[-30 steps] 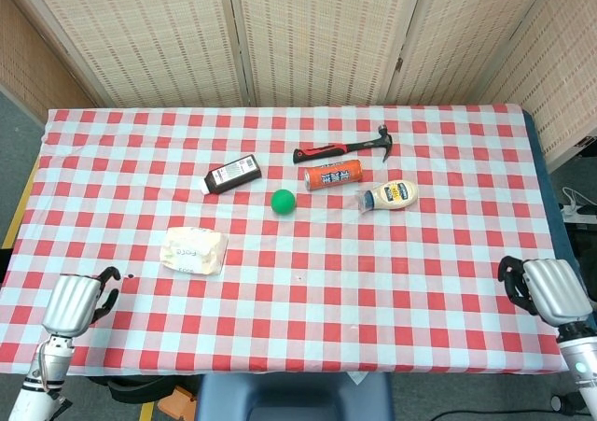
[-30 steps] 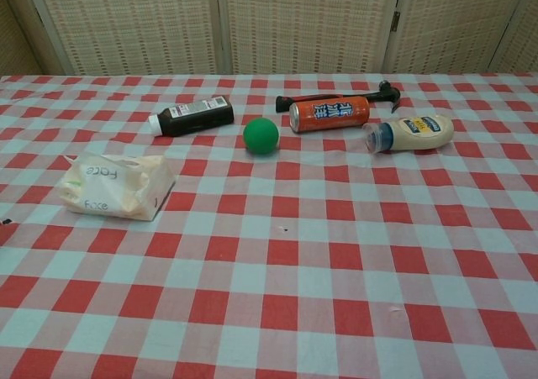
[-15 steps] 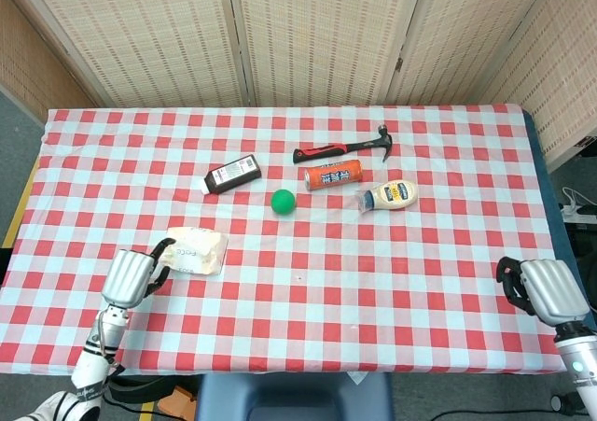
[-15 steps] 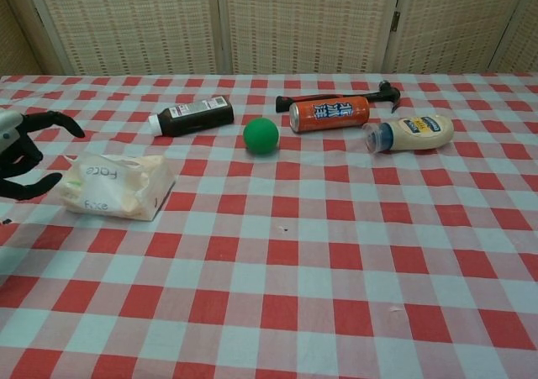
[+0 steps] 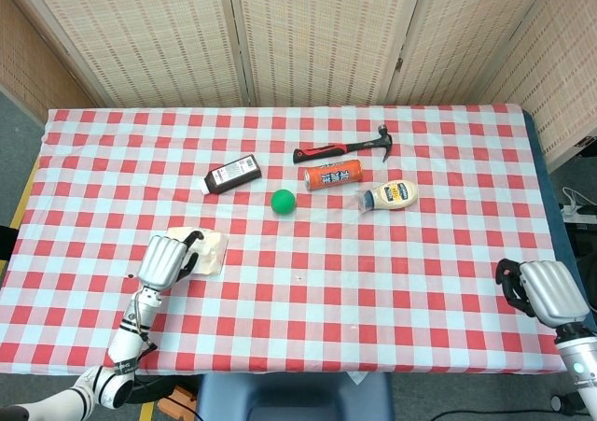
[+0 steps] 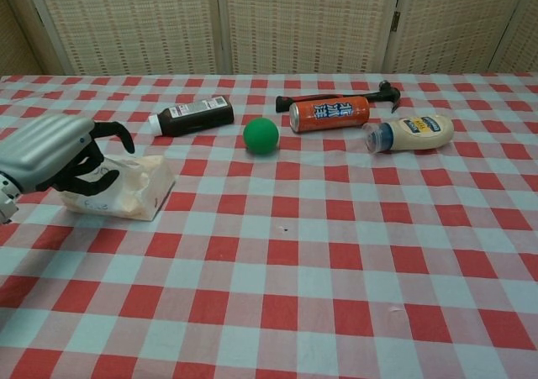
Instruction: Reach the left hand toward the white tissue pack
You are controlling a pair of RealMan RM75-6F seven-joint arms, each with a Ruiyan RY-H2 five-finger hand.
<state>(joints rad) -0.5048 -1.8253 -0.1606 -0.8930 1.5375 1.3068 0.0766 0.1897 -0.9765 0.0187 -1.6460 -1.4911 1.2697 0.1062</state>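
Observation:
The white tissue pack lies flat on the left part of the checked tablecloth. My left hand hovers over the pack's left end and hides that part. Its fingers are loosely curved and apart, and they hold nothing. Whether the fingertips touch the pack is unclear. My right hand sits at the table's front right corner with loosely curled fingers, empty, and shows only in the head view.
Behind the pack lie a black bottle, a green ball, an orange can, a hammer and a mayonnaise bottle. Folding screens stand behind the table.
My left hand has moved from the front left table edge forward and to the right, ending over the tissue pack's left end. The right hand has stayed put.

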